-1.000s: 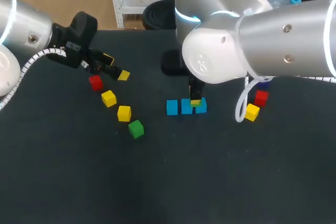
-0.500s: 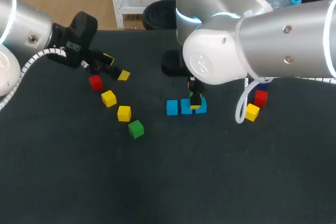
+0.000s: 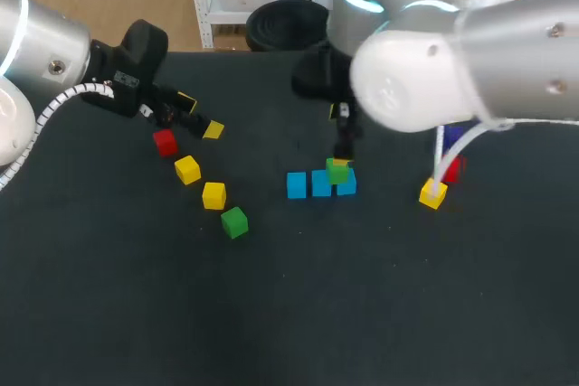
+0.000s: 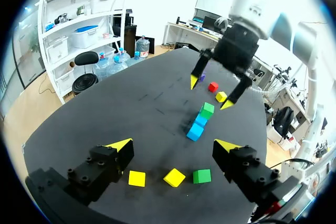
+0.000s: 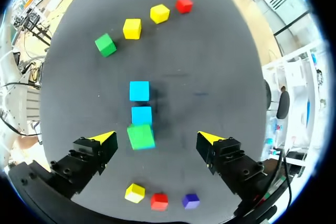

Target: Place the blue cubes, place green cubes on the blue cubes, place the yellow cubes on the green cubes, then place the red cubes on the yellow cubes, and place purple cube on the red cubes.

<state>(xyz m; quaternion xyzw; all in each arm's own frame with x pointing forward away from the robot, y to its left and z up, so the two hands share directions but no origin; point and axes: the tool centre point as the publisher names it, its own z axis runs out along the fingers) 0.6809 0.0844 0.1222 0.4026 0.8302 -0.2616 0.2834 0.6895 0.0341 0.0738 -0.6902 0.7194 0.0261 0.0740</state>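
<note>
Three blue cubes [image 3: 308, 185] stand in a row mid-table. A green cube [image 3: 337, 172] rests across the middle and rightmost ones, seen in the right wrist view as the green cube [image 5: 140, 136] on the blue row [image 5: 140, 103]. My right gripper [image 3: 342, 146] hangs open just above it, its fingers wide apart and clear of the cube [image 5: 157, 137]. My left gripper [image 3: 199, 115] is open at the far left, above a red cube [image 3: 165, 142]. Near it lie two yellow cubes [image 3: 187, 169] [image 3: 214, 194] and a loose green cube [image 3: 234, 221].
To the right of the row lie a yellow cube [image 3: 433, 193], a red cube [image 3: 452, 167] and a purple cube [image 5: 190, 200], partly hidden behind my right arm in the head view. Bare dark tabletop [image 3: 298, 314] stretches toward the front.
My right gripper opened, let go of the green cube across the middle and rightmost blue cubes, and rose above it. The left arm has kept still.
</note>
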